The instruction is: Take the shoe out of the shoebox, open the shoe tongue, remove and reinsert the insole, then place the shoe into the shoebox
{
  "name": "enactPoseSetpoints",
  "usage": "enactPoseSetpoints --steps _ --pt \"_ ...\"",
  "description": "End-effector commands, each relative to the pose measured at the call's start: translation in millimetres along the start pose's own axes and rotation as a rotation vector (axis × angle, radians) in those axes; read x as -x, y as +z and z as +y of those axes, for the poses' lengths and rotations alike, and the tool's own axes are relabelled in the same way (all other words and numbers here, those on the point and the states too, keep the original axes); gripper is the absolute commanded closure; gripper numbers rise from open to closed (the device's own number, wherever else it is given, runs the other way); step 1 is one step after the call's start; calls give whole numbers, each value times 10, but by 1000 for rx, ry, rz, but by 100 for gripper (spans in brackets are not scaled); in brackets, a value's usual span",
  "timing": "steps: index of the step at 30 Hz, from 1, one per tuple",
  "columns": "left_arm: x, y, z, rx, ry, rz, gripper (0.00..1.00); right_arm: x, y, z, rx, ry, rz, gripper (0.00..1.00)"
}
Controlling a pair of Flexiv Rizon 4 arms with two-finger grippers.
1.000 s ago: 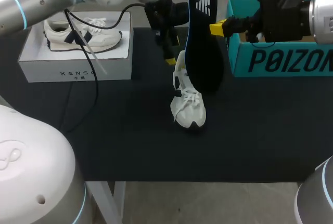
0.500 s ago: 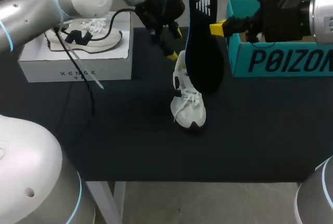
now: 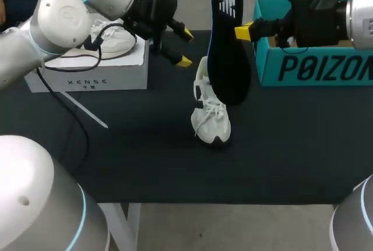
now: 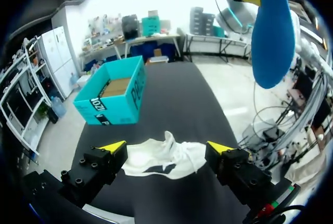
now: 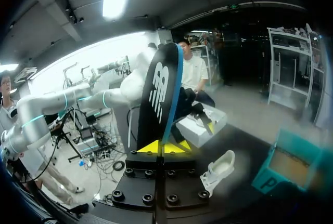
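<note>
Right gripper (image 3: 243,31): pinched on the dark blue foam insole (image 3: 229,41), held upright over the white lace-up sneaker (image 3: 210,108), likely poised for reinsertion.
Left gripper (image 3: 185,47): fingers wide apart, empty, left of the sneaker, giving room.

The left gripper (image 3: 185,48) pulls back from the shoe (image 3: 210,117) and swings left to the far right corner of the white box (image 3: 87,71), its arm now crossing over that box.
</note>
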State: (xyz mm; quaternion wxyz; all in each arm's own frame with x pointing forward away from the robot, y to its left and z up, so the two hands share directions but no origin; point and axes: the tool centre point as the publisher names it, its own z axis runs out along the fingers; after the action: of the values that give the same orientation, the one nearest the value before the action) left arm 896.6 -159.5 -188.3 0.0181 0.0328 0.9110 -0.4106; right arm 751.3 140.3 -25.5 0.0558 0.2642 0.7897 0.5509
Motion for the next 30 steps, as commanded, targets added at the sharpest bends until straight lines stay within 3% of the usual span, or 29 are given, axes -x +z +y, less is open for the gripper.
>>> enactPoseSetpoints --steps 1,6,13,23,30 --pt "-87 -119 89 -197 22 -35 0 6 30 2 -1 0 -1 100" --pt "-108 -221 54 -358 83 -5 0 6 30 2 -1 0 -1 100" --pt "-107 -293 -48 -457 146 43 0 6 30 2 -1 0 -1 100" --pt "-158 -440 -207 -496 192 71 0 6 30 2 -1 0 -1 100" --pt "-202 -428 -261 -489 176 78 0 6 30 2 -1 0 -1 100"
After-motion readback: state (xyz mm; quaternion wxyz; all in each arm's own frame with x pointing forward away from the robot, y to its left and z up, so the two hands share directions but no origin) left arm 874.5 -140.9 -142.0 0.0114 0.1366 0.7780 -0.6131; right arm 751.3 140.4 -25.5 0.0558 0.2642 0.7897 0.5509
